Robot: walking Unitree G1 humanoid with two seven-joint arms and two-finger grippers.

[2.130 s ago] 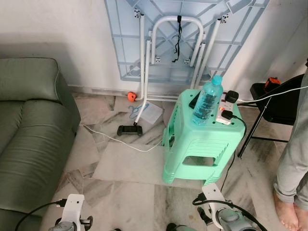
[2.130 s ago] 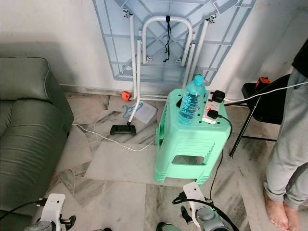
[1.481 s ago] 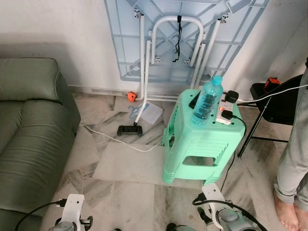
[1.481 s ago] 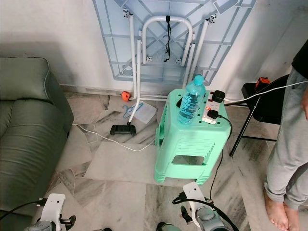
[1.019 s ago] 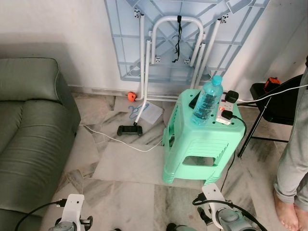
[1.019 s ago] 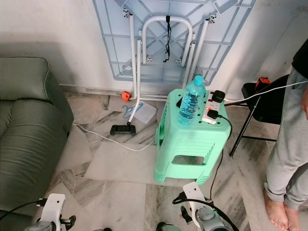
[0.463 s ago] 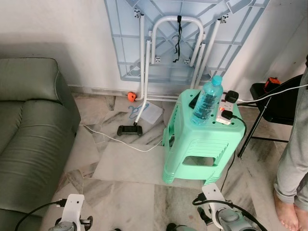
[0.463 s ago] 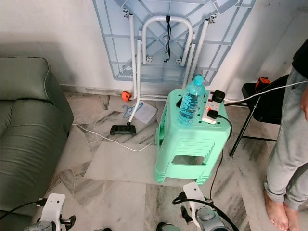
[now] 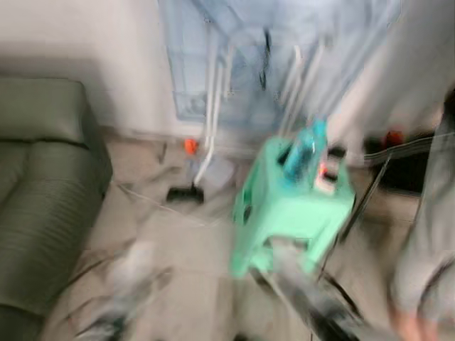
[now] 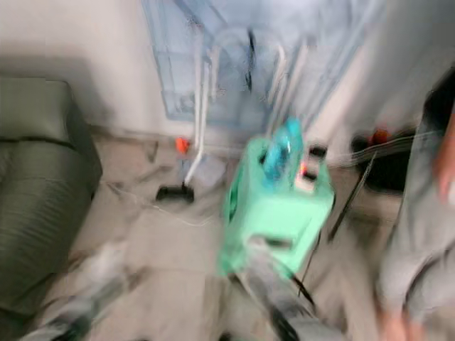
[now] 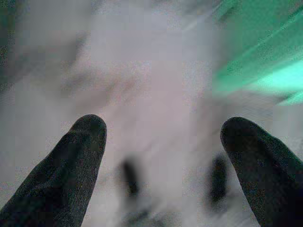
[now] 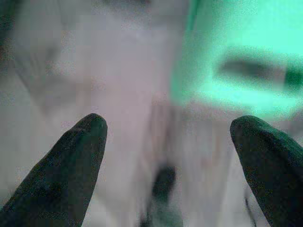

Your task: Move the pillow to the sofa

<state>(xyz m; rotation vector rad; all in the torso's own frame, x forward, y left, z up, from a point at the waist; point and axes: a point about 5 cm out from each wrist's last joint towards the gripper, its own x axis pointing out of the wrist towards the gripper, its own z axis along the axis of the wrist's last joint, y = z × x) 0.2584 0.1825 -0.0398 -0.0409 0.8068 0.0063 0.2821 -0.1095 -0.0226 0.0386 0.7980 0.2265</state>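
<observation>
Blurred head views and both wrist views share the green stool (image 9: 293, 206).

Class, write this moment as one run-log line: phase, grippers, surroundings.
phase: moving, views blurred | left gripper: open, holding nothing | right gripper: open, holding nothing | sofa: on robot's left | green stool: ahead, bottle on top

Views heavily blurred. Green stool (image 9: 291, 206) stands mid-floor carrying a bottle (image 9: 304, 148); a person's legs (image 9: 426, 241) block the right side. Bare marble floor (image 9: 178, 249) lies open between stool and sofa (image 9: 43, 199) at left.
</observation>
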